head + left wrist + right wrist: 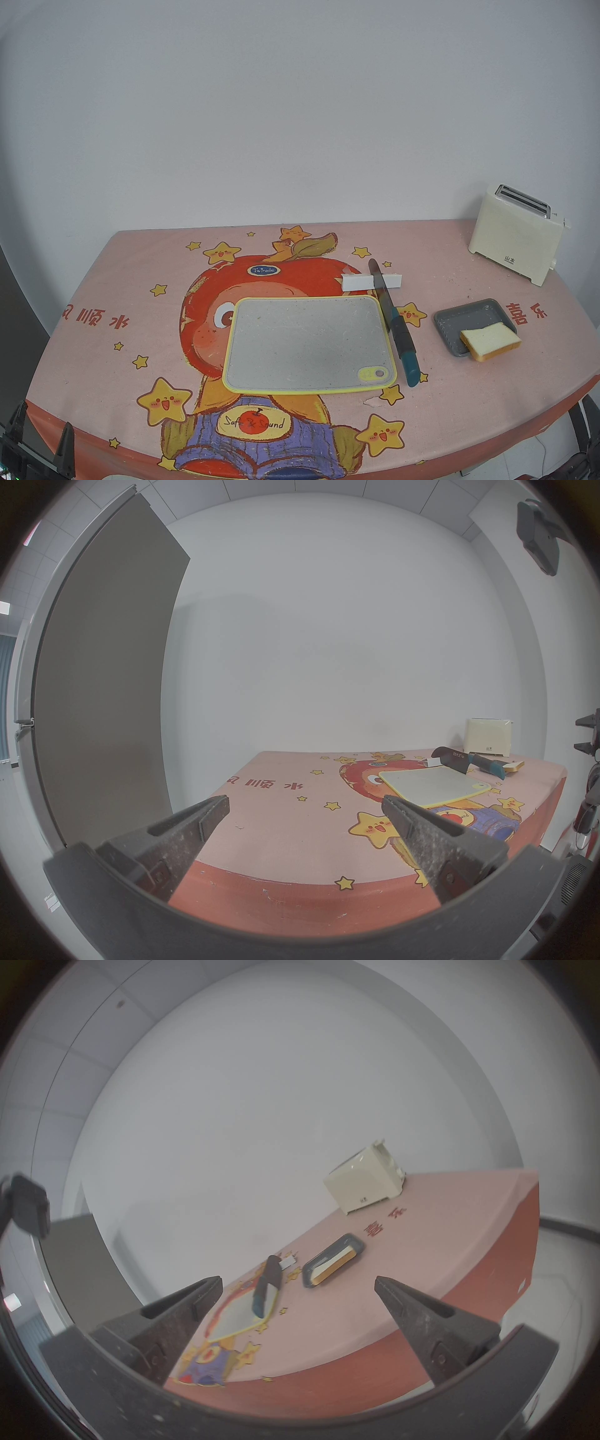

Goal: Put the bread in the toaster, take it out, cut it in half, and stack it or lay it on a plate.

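A slice of bread (491,341) lies on a small grey plate (456,318) at the table's right side, with the bread overhanging the plate's near edge. Behind it, at the back right corner, stands a cream toaster (517,233) with two empty slots on top. A knife (394,321) with a dark blade and teal handle rests on a white holder (359,282) beside the grey cutting board (308,343). My left gripper (305,811) hangs open off the table's front left corner. My right gripper (297,1291) hangs open off the front right corner; bread (335,1260) and toaster (365,1179) lie beyond it.
The table wears a pink cloth (125,294) with a cartoon apple print. A white wall stands close behind it. A grey panel (100,686) stands left of the table. Bare cloth lies left of the cutting board and between plate and toaster.
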Robot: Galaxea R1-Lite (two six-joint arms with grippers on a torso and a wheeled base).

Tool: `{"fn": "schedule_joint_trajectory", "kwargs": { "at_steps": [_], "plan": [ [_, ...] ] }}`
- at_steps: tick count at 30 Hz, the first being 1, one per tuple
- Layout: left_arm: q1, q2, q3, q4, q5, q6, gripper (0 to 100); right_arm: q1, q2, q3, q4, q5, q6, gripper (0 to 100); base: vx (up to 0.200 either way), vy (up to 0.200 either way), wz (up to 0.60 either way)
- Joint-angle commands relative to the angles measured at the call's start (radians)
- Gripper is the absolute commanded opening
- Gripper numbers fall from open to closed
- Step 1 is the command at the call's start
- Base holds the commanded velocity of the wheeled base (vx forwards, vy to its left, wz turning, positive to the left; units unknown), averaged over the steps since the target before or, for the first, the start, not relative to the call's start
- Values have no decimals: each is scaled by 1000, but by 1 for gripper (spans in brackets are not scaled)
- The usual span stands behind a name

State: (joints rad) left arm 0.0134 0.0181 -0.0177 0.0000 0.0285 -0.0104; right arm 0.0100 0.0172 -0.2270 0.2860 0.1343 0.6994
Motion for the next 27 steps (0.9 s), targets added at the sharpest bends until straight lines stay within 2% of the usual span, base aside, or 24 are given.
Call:
{"fn": "schedule_joint_trajectory", "kwargs": {
  "at_steps": [1, 4, 7, 9, 12, 13, 14, 16, 19, 24, 27],
  "plan": [
    [0, -10, 18, 0, 1, 0, 100, 4, 9, -35, 22, 27, 106, 100, 0, 0, 0],
    [0, -10, 18, 0, 2, 0, 100, 5, 15, -43, 22, 36, 167, 100, 0, 0, 0],
    [0, -10, 18, -2, 1, 0, 100, 8, 26, -57, 21, 56, 285, 100, 0, 0, 0],
    [0, -10, 18, 0, 1, 0, 100, 11, 66, -74, 19, 61, 401, 100, 0, 0, 0],
    [0, -10, 18, -2, 1, 0, 100, 13, 115, -101, 19, 71, 545, 100, 0, 0, 0],
    [0, -10, 18, 0, 1, 0, 100, 13, 116, -101, 19, 73, 549, 100, 0, 0, 0],
    [0, -10, 18, -2, 1, 0, 100, 13, 138, -106, 18, 77, 594, 100, 0, 0, 0],
    [0, -10, 18, -2, 1, 0, 100, 13, 153, -106, 16, 96, 612, 100, 0, 0, 0],
    [0, -10, 18, 0, 1, 0, 100, 13, 165, -106, 13, 117, 614, 100, 0, 0, 0],
    [0, -10, 18, -2, 1, 0, 100, 15, 225, -98, 2, 122, 608, 100, 0, 0, 0],
    [0, -10, 18, -2, 1, 0, 100, 21, 276, -71, -57, 134, 608, 100, 0, 0, 0]
  ]
}}
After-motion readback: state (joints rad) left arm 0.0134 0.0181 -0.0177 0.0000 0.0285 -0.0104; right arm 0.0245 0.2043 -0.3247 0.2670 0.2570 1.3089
